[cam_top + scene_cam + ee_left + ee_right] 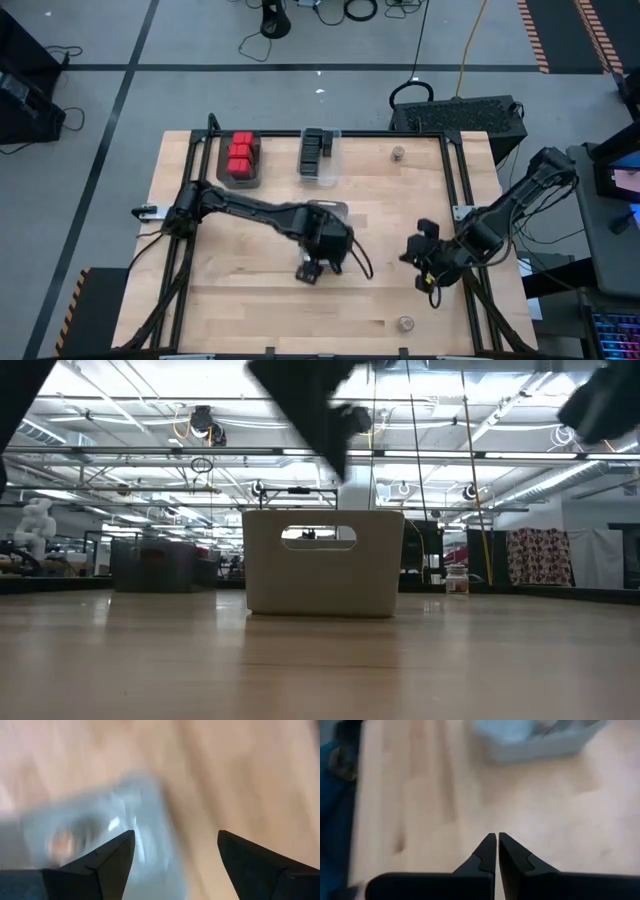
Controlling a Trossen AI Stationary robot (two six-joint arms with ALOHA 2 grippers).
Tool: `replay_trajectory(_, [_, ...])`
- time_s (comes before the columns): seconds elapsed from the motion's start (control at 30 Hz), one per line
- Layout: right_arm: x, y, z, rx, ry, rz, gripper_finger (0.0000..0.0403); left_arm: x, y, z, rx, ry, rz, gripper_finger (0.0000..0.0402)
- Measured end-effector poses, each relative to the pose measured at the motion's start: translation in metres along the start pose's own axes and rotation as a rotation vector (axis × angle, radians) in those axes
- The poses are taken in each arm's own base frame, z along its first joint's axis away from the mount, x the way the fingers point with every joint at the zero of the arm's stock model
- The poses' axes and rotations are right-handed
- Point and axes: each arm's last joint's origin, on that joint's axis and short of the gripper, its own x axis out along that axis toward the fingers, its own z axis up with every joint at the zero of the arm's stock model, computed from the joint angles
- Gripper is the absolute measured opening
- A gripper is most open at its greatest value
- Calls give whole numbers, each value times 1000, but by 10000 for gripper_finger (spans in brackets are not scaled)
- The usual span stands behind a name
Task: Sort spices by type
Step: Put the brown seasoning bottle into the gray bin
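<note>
Several red boxy spices [241,155] sit in a shallow tray near the table's far edge, and black boxy ones [315,150] sit in a tray beside them. One round jar [398,153] stands on the table near the far edge, another [406,323] near the near edge. My left gripper [307,271] [175,832] is open at mid-table, just nearer than the clear bin [330,207] [145,795], and touches nothing. My right gripper [415,248] [496,834] is shut and empty above bare wood, to the right of the bin [530,740].
In the low view the clear bin [323,560] stands mid-table with a handle slot, a dark tray [152,565] far behind on its left and a jar [457,578] on its right. Bare wood [250,300] lies along the near edge. A metal frame [455,180] borders the table.
</note>
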Motion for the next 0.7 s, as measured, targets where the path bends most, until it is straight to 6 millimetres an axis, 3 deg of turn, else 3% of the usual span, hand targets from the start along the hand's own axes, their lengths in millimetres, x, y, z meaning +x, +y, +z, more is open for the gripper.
replay_trajectory(0.3, [-4, 16, -13, -45, 132, 167, 0, 1, -59, 54, 185, -511, 9, 290])
replay_trajectory(0.43, [-5, 17, -17, -101, 192, 210, 0, 14, -73, 72, 224, -750, 27, 290])
replay_trajectory(0.7, [-5, 17, -18, -103, 218, 220, 0, 96, -75, 87, 89, -888, -31, 290])
